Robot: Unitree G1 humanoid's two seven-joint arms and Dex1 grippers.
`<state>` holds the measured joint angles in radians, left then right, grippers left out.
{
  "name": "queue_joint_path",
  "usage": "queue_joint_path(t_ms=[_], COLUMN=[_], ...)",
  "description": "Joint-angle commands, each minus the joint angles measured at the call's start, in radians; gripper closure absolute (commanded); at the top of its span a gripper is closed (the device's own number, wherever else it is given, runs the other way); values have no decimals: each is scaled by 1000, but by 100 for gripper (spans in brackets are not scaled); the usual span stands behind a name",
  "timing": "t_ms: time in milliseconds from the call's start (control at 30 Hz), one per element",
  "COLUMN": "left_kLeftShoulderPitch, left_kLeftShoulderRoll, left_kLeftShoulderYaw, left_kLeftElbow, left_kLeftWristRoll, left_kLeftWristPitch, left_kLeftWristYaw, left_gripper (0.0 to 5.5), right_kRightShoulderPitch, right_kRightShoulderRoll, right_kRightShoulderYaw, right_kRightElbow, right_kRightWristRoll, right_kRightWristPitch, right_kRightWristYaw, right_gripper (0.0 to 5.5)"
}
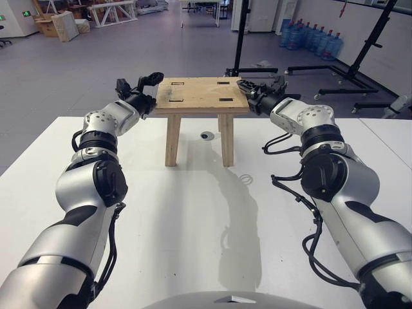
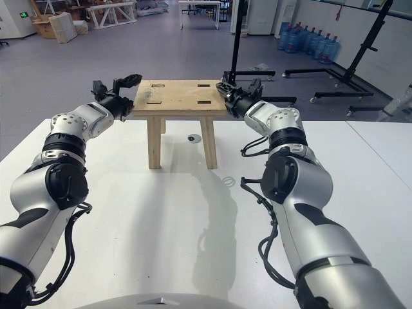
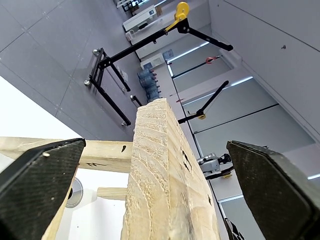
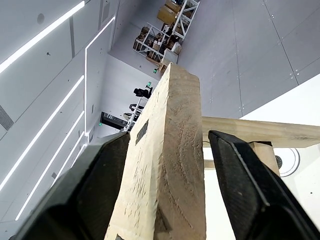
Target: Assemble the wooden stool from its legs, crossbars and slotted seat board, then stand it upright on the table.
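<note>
The wooden stool (image 1: 199, 94) stands upright on the white table (image 1: 193, 225), its slotted seat board on top and two front legs (image 1: 172, 138) on the tabletop. My left gripper (image 1: 140, 82) is open at the seat's left end. In the left wrist view the board edge (image 3: 165, 175) lies between widely spread pads (image 3: 40, 185), touching neither. My right gripper (image 1: 257, 87) is open at the seat's right end. Its fingers (image 4: 245, 195) straddle the board edge (image 4: 167, 165) closely, with a narrow gap on one side.
A small round disc (image 1: 206, 136) lies on the table behind the stool, and a thin ring (image 1: 246, 178) lies to the right of its front leg. Beyond the table's far edge stand black metal frames (image 1: 347, 71) and water bottles (image 1: 309, 35) on the floor.
</note>
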<state>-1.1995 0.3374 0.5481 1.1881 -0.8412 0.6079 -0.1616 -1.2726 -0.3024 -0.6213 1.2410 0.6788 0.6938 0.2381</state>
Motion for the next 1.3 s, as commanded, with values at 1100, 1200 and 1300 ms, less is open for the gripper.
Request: queue_joint_path(t_ms=[1100, 1200, 1300], left_kLeftShoulderPitch=[65, 37, 41], left_kLeftShoulderRoll=[114, 182, 276], left_kLeftShoulderYaw=[203, 205, 129], left_kLeftElbow=[70, 38, -48], left_kLeftWristRoll=[26, 29, 106], left_kLeftWristPitch=[41, 64, 45], left_kLeftWristYaw=[10, -11, -84], left_gripper=[32, 32, 32], right_kRightShoulderPitch=[-3, -19, -6], right_kRightShoulderRoll=[-93, -159, -241], right_kRightShoulderYaw=[-159, -170, -102], right_kRightElbow=[42, 31, -19], right_kRightWristRoll=[88, 91, 21], right_kRightWristPitch=[53, 53, 32], right_kRightWristYaw=[-27, -23, 27], right_gripper=[261, 261, 261])
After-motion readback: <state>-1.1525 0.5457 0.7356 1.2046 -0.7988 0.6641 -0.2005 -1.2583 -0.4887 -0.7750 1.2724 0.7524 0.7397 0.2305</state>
